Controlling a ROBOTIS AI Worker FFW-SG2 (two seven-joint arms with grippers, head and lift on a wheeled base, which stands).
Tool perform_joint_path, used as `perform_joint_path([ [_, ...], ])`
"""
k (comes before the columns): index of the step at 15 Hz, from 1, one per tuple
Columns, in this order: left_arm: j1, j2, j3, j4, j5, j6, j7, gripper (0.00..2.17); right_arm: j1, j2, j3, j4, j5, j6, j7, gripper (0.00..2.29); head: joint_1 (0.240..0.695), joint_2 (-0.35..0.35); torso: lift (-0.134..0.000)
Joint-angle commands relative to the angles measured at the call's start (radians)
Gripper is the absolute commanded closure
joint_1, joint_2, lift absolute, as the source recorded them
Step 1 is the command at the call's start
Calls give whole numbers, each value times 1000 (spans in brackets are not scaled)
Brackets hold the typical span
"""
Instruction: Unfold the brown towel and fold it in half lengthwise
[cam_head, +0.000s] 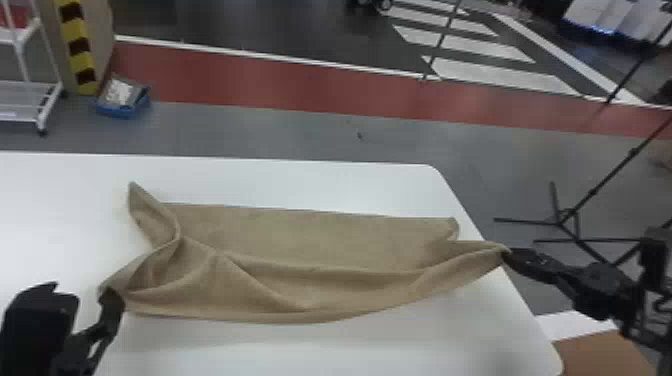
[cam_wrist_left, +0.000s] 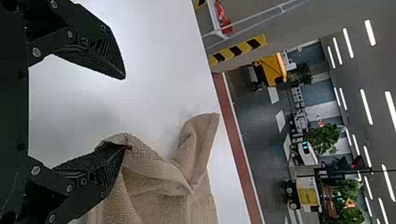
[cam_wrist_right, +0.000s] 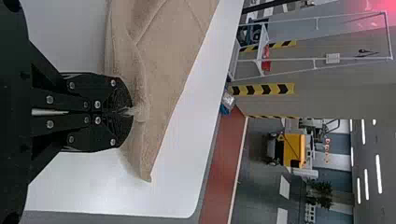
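Brown towel (cam_head: 320, 240) lies rumpled across a white table (cam_head: 310, 345) — likely light, limp, best taken by its corners. Right gripper (cam_wrist_right: 131, 111) pinches its right end closed; left gripper (cam_wrist_left: 125, 112) gapes wide — one finger against the cloth.

Brown towel (cam_head: 320, 245) lying creased across the white table (cam_head: 300, 177), far left corner twisted up; right gripper (cam_head: 506, 254) pinching the near right corner by the table's side edge. Left gripper (cam_head: 82, 296) at the near left corner, fingers apart, one against the cloth. Past the table I see a white rack (cam_head: 42, 107), blue bin (cam_head: 117, 110) beside it, and a black stand (cam_head: 592, 192) over on the right.
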Motion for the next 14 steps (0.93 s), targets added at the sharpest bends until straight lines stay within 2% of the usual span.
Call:
perform_joint_path([
  [1, 2, -9, 35, -21, 3, 54, 7, 434, 11, 0, -10, 0, -11, -3, 0, 1153, 695, -350, -107],
  [3, -4, -17, 79, -12, 31, 67, 15, 434, 18, 1, -16, 0, -14, -15, 0, 1153, 695, -350, -107],
  [5, -18, -29, 121, 5, 47, 149, 15, 434, 26, 1, -18, 0, -23, -21, 0, 1150, 695, -350, -107],
  [10, 11, -29, 139, -38, 58, 119, 7, 434, 28, 3, -18, -4, -23, -18, 0, 1150, 695, -350, -107],
  [14, 62, -23, 137, -104, 89, 70, -96, 448, 38, 3, -19, -8, -24, -21, 0, 1153, 695, -350, -107],
])
